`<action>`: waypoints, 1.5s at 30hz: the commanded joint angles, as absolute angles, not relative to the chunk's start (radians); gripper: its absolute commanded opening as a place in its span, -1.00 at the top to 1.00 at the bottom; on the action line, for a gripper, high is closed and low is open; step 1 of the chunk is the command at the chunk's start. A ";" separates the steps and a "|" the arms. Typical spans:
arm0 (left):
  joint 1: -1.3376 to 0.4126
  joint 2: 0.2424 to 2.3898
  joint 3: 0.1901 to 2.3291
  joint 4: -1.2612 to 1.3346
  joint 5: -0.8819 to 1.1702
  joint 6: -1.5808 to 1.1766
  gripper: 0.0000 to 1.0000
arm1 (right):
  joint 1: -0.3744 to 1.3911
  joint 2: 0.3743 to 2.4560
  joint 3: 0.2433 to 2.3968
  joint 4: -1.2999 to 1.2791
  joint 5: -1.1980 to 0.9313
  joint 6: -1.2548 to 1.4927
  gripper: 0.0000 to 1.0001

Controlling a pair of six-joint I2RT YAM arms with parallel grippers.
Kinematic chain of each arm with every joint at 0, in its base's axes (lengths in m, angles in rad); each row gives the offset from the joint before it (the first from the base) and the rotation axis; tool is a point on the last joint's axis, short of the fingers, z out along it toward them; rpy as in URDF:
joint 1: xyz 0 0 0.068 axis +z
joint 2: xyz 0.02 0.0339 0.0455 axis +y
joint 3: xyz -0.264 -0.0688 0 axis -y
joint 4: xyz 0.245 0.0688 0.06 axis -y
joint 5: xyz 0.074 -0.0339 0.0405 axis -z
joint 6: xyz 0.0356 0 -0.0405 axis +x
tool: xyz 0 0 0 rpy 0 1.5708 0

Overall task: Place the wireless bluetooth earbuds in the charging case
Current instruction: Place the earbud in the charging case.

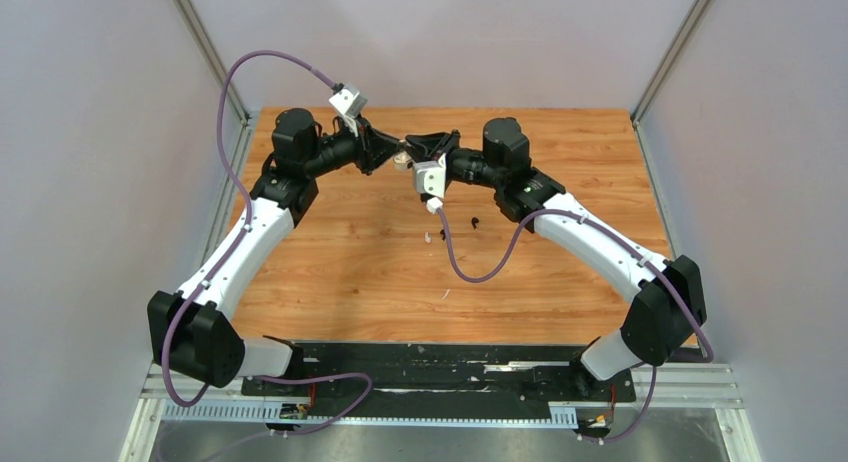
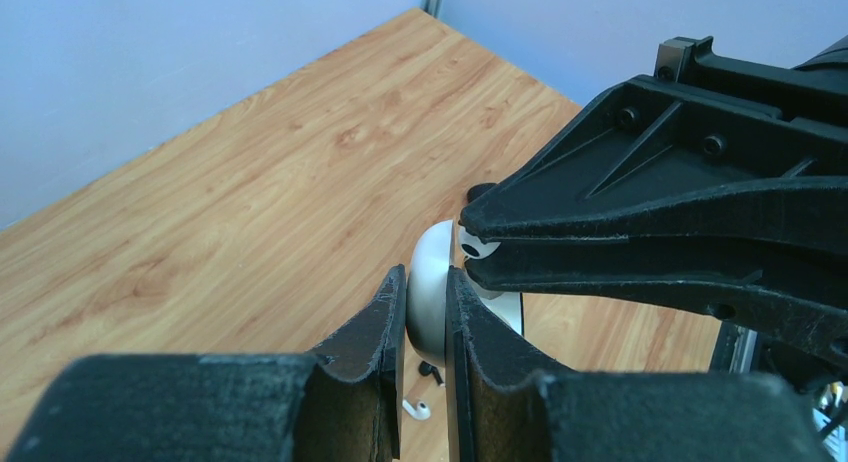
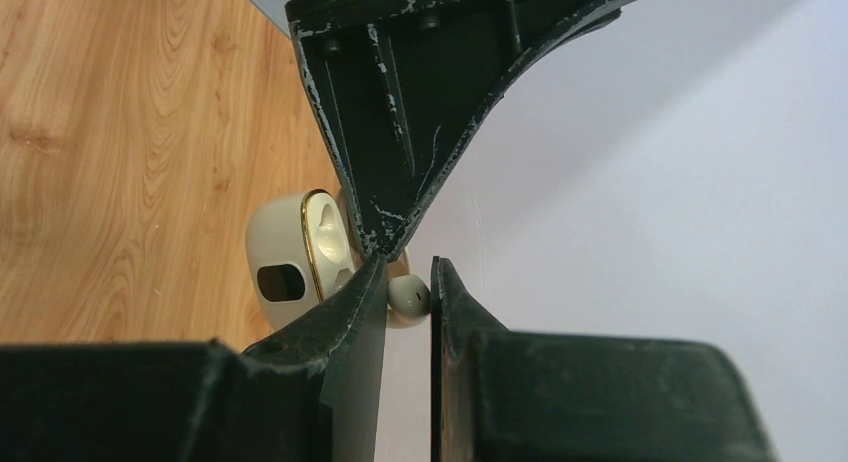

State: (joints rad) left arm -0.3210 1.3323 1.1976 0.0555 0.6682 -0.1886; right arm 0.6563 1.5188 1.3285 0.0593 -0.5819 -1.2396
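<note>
The white charging case (image 3: 285,262) hangs open above the table, showing a gold rim and a hollow inside. My left gripper (image 2: 426,280) is shut on a rounded shell of the case (image 2: 432,250). My right gripper (image 3: 408,269) is shut on a white earbud (image 3: 408,296), holding it right at the case's open edge. From the left wrist, that earbud (image 2: 478,249) shows at the right fingertips (image 2: 490,227). In the top view both grippers, left (image 1: 388,147) and right (image 1: 413,147), meet tip to tip at the far middle. Another white earbud (image 1: 428,237) and two black earbuds (image 1: 443,220) (image 1: 474,222) lie on the table.
The wooden table (image 1: 340,272) is walled by grey panels on the left, right and back. A pale sliver-like scrap (image 1: 445,294) lies nearer the front. The right arm's purple cable (image 1: 470,272) sags over the table's middle.
</note>
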 commanded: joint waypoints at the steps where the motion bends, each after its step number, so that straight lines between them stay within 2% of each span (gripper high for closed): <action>1: -0.328 1.300 1.207 0.130 0.686 -0.222 1.00 | 0.660 1.500 1.308 0.048 -0.596 -1.327 1.00; 21: -0.328 1.305 1.183 0.191 0.680 -0.258 1.00 | 0.661 1.480 1.292 0.026 -0.624 -1.393 1.00; 45: -0.301 1.337 1.152 0.326 0.829 -0.338 1.00 | 0.635 1.450 1.255 0.040 -0.710 -1.472 1.00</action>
